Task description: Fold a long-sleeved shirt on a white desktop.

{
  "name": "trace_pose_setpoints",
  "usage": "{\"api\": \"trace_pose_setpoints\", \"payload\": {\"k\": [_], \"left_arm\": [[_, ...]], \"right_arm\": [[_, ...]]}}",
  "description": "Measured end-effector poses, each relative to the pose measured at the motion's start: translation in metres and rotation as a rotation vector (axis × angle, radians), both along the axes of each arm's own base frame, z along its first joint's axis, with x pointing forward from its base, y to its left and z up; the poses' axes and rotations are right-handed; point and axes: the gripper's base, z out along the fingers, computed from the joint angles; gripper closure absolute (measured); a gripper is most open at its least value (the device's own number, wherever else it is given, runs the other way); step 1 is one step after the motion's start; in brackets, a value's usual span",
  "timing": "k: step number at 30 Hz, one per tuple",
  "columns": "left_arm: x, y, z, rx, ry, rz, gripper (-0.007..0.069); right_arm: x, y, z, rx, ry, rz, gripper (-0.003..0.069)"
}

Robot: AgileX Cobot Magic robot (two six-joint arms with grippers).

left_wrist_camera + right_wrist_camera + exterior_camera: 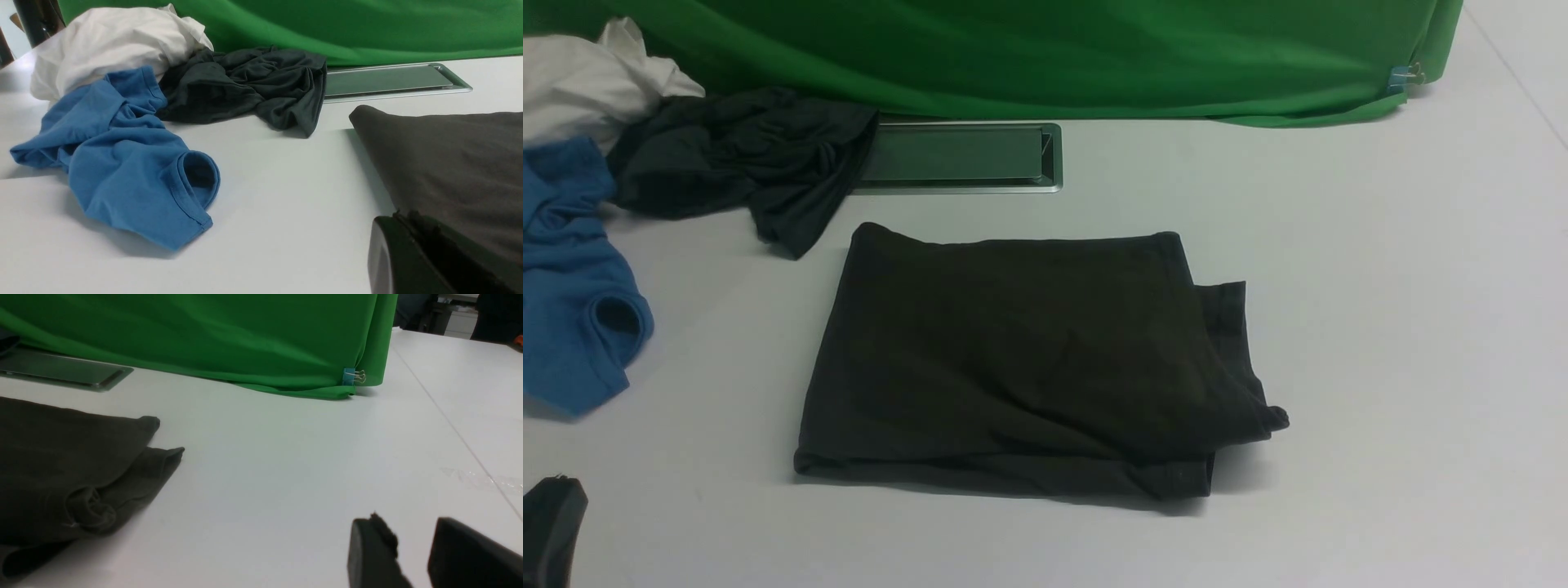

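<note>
Both grippers hover above the near edge of the desktop [1380, 343], and neither has hold of anything. Seen from its own wrist camera, the right gripper [412, 555] has its two black fingers [369, 555] parted, a clear strip of white surface showing between them and nothing in the gap; it is well to the right of the shirt. At the near left corner of the front view, the left gripper [551, 531] appears only as a dark tip; in its wrist view its black fingers [408, 253] are pressed together, clenched on nothing, well to the left of the shirt and not touching it.

Mid-desk, the shirt [1021, 367] lies folded into a flat, roughly rectangular dark bundle, its long side running left to right across the robot's view. Its right end is untidy, with a hemmed layer sticking out beyond the top fold and a rumpled corner bunched near the front. No logo, label or lettering shows on the folded cloth.

Farther back on the left, a blue garment [572, 286], a crumpled dark garment [743, 163] and a white cloth [580, 82] lie heaped together, apart from the shirt. Behind them, a silver-framed hatch [964, 155] is set into the desk, partly covered by the dark garment, and a green backdrop [1045, 49] hangs at the far edge, with a small blue clip [1403, 77] at its right corner.
</note>
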Motion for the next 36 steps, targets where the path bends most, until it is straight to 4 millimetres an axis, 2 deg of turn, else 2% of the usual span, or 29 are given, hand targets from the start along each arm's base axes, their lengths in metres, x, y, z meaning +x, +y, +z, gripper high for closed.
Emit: {"api": "trace_pose_setpoints", "payload": {"k": [36], "left_arm": [[0.0, -0.0012, -0.0003, -0.051, 0.001, -0.004, 0.0605]], "right_arm": [[0.0, 0.0, 0.0, 0.0, 0.0, 0.0, 0.0419]]}}
